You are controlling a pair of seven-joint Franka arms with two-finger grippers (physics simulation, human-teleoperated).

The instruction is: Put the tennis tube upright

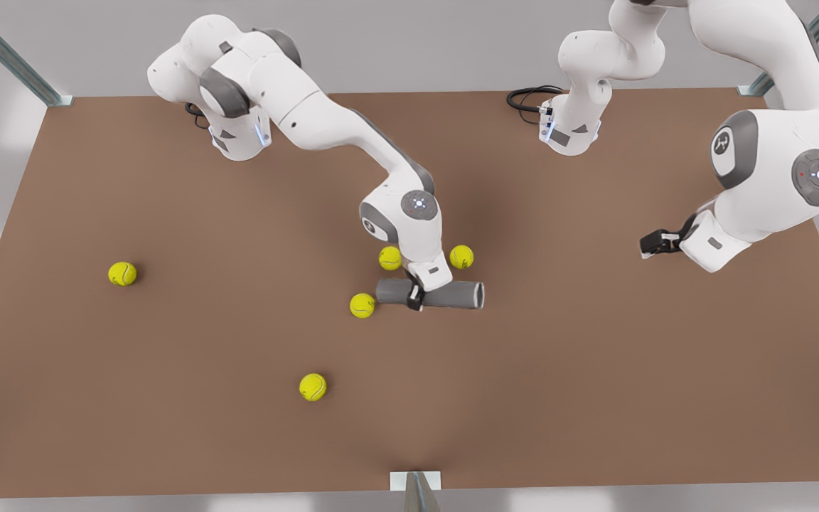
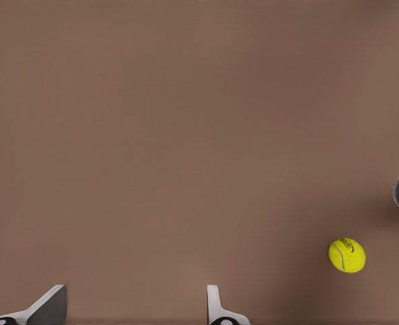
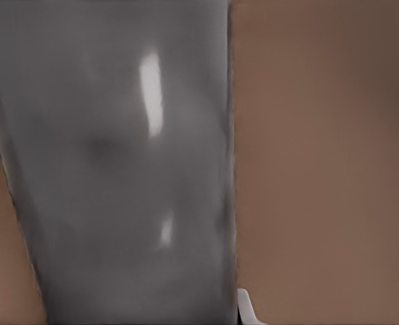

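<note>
Tennis tube (image 1: 452, 294) lies mid-counter, my right tool (image 1: 415, 297) clamped around it off-centre. Could swing or slip when tilted. Left tool (image 1: 655, 244) waits wide near the counter's right edge.

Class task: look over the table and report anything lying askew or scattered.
The tube lies on its side mid-table, not upright, with the right gripper down around its middle. Five tennis balls are scattered loose on the table, three close by the tube. The left gripper waits open, off at the front view's right.
</note>
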